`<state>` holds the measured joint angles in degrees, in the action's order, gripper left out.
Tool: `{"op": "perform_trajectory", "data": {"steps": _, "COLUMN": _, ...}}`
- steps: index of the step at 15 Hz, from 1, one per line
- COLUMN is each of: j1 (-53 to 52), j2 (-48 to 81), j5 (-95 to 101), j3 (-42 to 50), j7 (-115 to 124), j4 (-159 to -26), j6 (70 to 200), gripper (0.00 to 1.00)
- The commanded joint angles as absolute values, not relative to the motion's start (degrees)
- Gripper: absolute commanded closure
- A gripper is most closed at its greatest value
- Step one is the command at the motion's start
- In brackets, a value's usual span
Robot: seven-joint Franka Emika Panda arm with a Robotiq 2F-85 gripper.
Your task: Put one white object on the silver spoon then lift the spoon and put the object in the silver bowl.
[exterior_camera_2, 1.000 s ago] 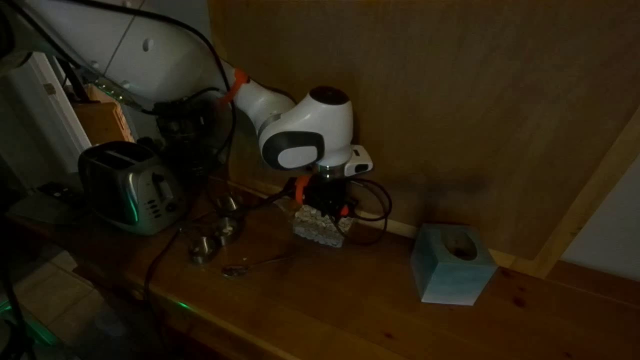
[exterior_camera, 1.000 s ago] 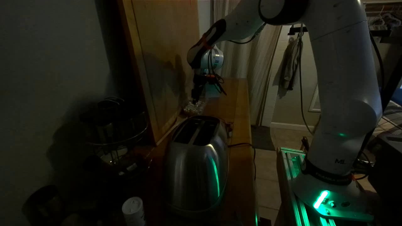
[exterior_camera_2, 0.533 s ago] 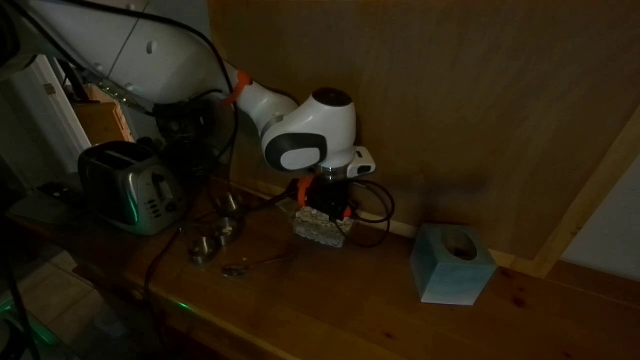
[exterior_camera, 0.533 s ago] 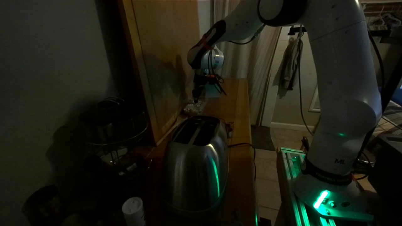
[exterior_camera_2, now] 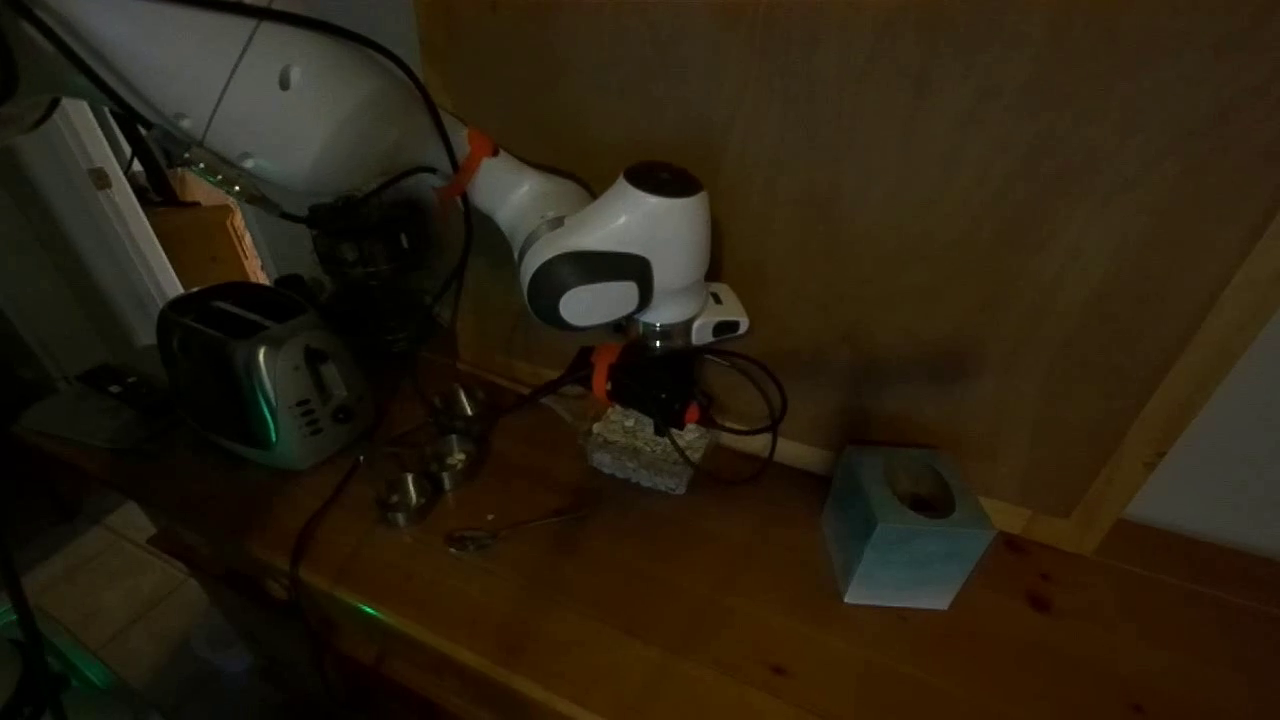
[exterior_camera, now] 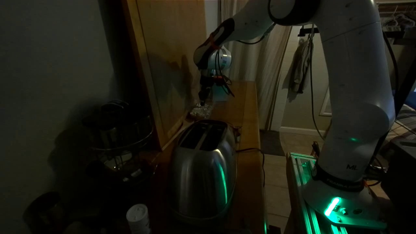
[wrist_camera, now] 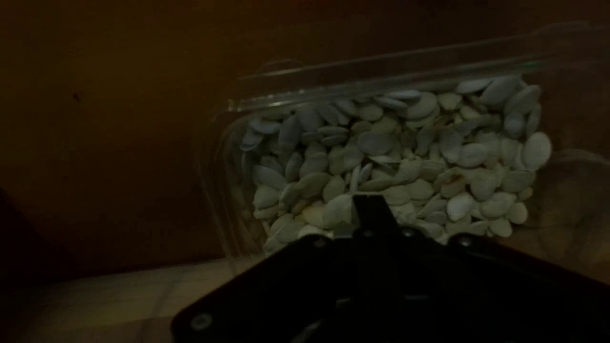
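Note:
The white objects are flat pale seeds point(wrist_camera: 376, 143) heaped in a clear plastic container. The container shows in both exterior views point(exterior_camera: 201, 112) point(exterior_camera_2: 640, 465), against the wooden panel. My gripper point(wrist_camera: 369, 196) points down over the seeds with its black fingertips together. I see no seed between the tips, but the picture is dark. In an exterior view the gripper point(exterior_camera_2: 655, 415) is just above the container. The silver spoon point(exterior_camera_2: 472, 540) lies on the table in front, with a tiny white bit point(exterior_camera_2: 490, 518) beside it. Several small silver bowls point(exterior_camera_2: 405, 498) stand left of it; one point(exterior_camera_2: 453, 462) holds pale bits.
A silver toaster point(exterior_camera_2: 265, 375) stands at the left, and its cord runs over the table edge. A blue tissue box point(exterior_camera_2: 905, 530) stands to the right. The wooden panel point(exterior_camera_2: 900, 250) rises right behind the container. Loose cables hang from the wrist.
The arm dipped slightly, then rose a little, so the gripper is a bit higher over the container than before. The spoon, bowls and container have not moved.

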<state>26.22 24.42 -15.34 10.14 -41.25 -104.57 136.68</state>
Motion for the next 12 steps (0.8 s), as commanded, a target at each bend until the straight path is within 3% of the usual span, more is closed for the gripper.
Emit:
{"op": "perform_trajectory", "data": {"steps": 1, "j1": 25.8, "j2": 20.9, "j5": -12.2, "j3": 10.9, "j7": -37.8, "j4": -105.1, "j6": 132.0, "gripper": 1.00}}
{"op": "perform_trajectory", "data": {"steps": 12, "j1": 24.2, "j2": 14.3, "j5": -2.6, "j3": 14.9, "j7": -24.2, "j4": -108.1, "j6": 105.6, "gripper": 1.00}}
